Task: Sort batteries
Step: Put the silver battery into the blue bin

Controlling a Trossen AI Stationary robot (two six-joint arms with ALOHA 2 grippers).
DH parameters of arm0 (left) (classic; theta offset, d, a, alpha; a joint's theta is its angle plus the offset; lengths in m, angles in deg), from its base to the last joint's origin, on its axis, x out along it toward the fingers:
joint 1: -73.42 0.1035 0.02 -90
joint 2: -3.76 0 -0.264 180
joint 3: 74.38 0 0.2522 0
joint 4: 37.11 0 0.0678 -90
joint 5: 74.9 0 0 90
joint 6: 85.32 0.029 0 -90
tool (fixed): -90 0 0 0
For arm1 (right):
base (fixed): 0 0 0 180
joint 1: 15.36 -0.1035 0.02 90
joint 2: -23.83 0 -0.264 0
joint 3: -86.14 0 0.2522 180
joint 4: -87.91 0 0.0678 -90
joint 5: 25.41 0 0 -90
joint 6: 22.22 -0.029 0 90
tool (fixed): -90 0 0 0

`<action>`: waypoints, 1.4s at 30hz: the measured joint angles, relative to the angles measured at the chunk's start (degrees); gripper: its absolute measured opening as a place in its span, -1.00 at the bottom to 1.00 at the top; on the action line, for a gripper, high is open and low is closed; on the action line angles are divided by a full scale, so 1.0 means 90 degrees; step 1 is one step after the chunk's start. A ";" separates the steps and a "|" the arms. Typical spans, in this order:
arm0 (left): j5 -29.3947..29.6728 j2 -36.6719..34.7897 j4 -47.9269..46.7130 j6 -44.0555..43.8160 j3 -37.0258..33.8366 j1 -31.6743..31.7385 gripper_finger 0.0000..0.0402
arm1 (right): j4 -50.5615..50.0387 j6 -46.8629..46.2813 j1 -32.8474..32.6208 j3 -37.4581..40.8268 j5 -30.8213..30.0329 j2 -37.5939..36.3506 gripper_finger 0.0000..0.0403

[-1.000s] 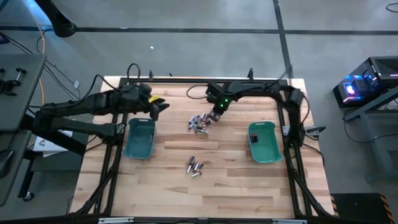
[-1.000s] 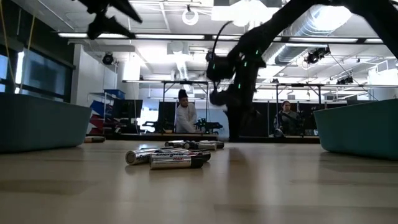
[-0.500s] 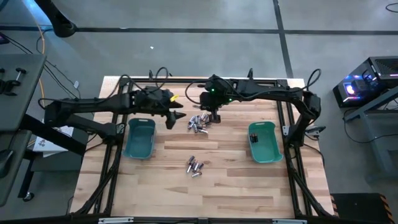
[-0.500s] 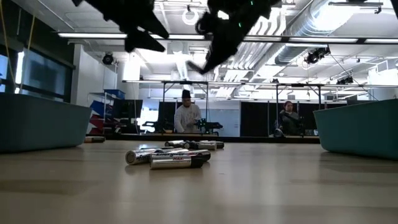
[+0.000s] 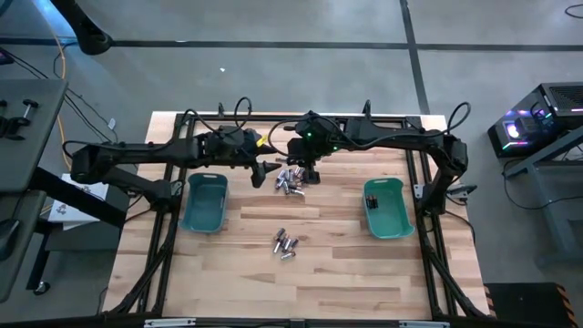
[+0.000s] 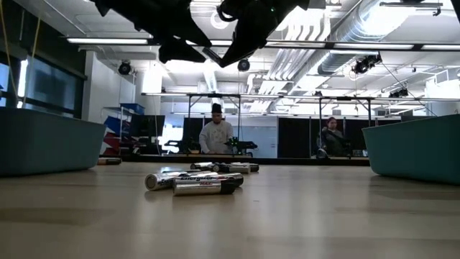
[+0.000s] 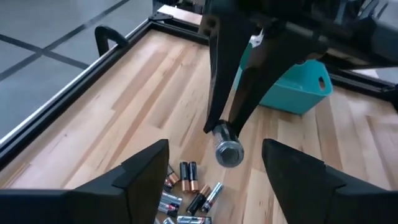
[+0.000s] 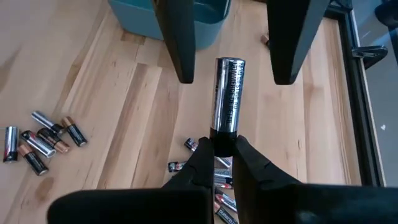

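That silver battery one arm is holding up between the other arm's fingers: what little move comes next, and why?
Probably the left gripper closes on the silver battery. The right gripper pinches it by one end above the table, and its free end already sits between the left gripper's open fingers, which do not touch it. It looks like a hand-over, perhaps toward the left teal bin.

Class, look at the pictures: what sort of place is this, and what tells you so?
Probably a robotics lab or workshop. A wooden table carries two robot arms, the ceiling shows bare ducts and strip lights, and people sit at workstations behind.
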 joint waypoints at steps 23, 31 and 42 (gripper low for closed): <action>-0.0701 0.0225 0.0233 -0.1010 -0.0003 0.0128 -0.18 | -0.0140 -0.0018 -0.0017 0.0000 0.0061 0.0029 -0.94; -0.1066 0.0729 0.0202 -0.0916 -0.0002 0.0160 -0.21 | -0.0236 0.0250 -0.0087 0.0024 0.0112 0.0162 -0.93; -0.1088 0.1069 0.0021 -0.0731 0.0005 0.0160 -0.30 | -0.0646 0.0527 -0.0209 0.0032 -0.0325 0.0849 -0.93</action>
